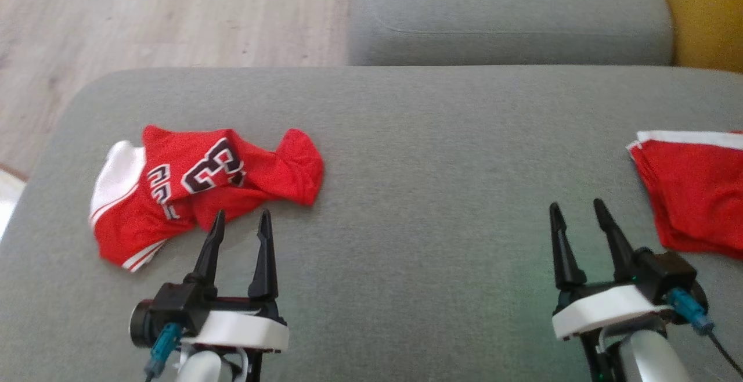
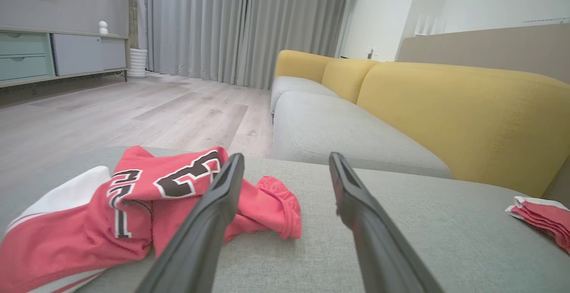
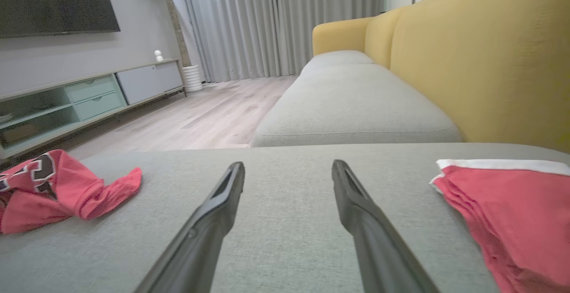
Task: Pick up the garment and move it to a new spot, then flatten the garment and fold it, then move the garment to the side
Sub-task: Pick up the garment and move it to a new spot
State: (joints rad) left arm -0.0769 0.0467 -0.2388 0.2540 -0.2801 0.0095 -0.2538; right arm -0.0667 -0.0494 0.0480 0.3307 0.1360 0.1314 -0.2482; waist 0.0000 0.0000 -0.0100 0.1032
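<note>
A crumpled red garment (image 1: pixel 197 187) with white trim and dark lettering lies on the grey cushion at the left; the left wrist view has this garment (image 2: pixel 133 204) low on the left and the right wrist view has the garment (image 3: pixel 58 188) at far left. My left gripper (image 1: pixel 241 218) hovers open just in front of its near edge, nothing between the fingers; its left finger (image 2: pixel 213 213) overlaps the cloth in the wrist view. My right gripper (image 1: pixel 579 208) stands open over bare cushion at the right, fingers (image 3: pixel 356 208) apart and empty.
A folded red cloth with a white band (image 1: pixel 693 190) lies at the cushion's right edge, close to the right gripper. The grey cushion (image 1: pixel 418 138) drops off to wooden floor (image 1: pixel 145 16) at the left and far side. A second grey seat (image 1: pixel 505 10) and yellow backrest (image 3: pixel 485 57) lie beyond.
</note>
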